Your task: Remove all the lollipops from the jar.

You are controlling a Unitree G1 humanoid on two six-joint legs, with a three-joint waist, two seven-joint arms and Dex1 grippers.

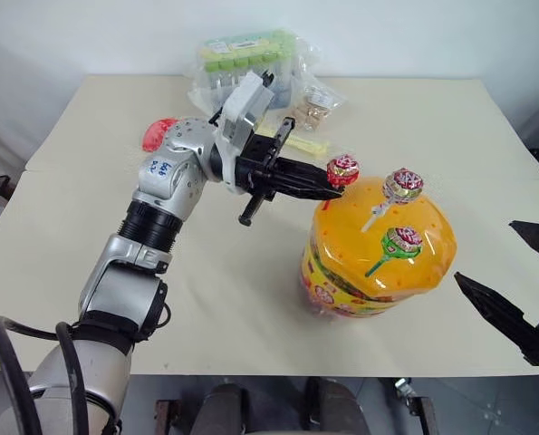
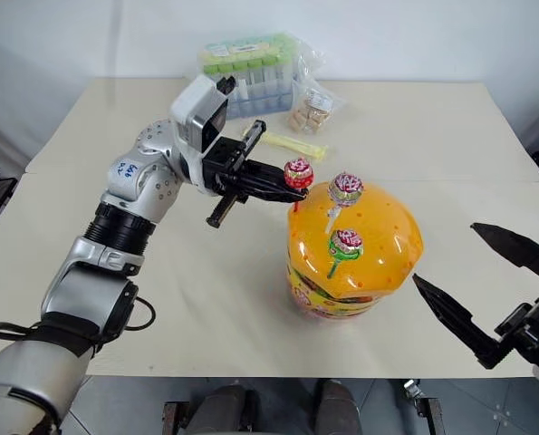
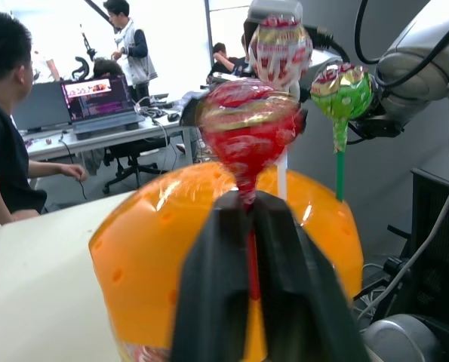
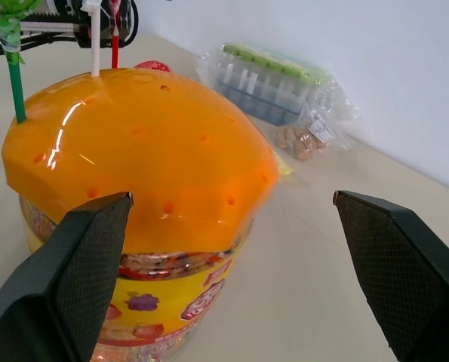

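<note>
From the head cameras I see the squat clear plastic jar (image 1: 378, 263) with its orange domed, hole-dotted lid and colourful label standing on the cream table (image 1: 251, 299), right of centre. Three round lollipops in shiny wrappers stand in the lid: the red-stick lollipop (image 1: 343, 169) at the far left edge, the white-stick lollipop (image 1: 402, 184) on top, the green-stick lollipop (image 1: 402, 241) on the near slope. My left gripper (image 1: 328, 191) reaches in level from the left, its black fingers clamped together on the red-stick lollipop just under its head. My right gripper (image 2: 473, 290) hangs off the jar's right side, fingers wide apart, touching nothing. Behind the jar lie a clear bag of green-capped tubes (image 1: 246, 63), a small packet of tan pieces (image 1: 312, 109) and a pale yellow strip (image 2: 292, 143); a red piece (image 1: 157, 133) peeks out behind my left arm.

In the left wrist view the fingers (image 3: 209, 302) pinch the thin stick below the red head, with the other two lollipops just behind. People sit at desks beyond.

The right wrist view shows the open fingers (image 4: 73, 264) straddling the lid from nearby, nothing between them and it.
</note>
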